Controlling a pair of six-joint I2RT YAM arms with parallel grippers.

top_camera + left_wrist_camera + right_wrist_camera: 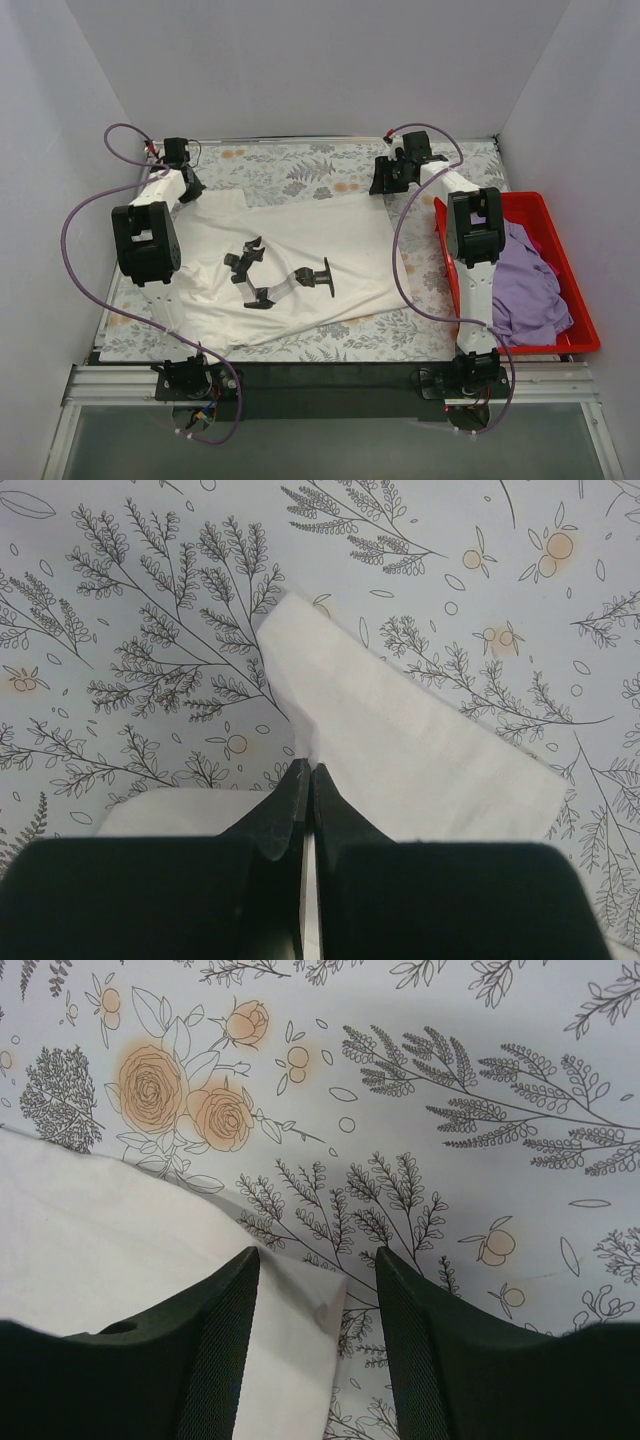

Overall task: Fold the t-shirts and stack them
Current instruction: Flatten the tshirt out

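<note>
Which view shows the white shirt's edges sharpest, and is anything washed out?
Top external: even soft light, white t-shirt sharp, no glare. Left wrist: tablecloth crisp, shirt nearly washed out, left gripper dark and featureless. Right wrist: right gripper and shirt edge sharp, faint shadow beside the edge.

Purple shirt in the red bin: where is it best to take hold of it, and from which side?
Probably a raised fold near the middle of the purple shirt, from straight above. It lies crumpled, so folds stand up for pinching, and the walls of the bin close off the sides.
</note>
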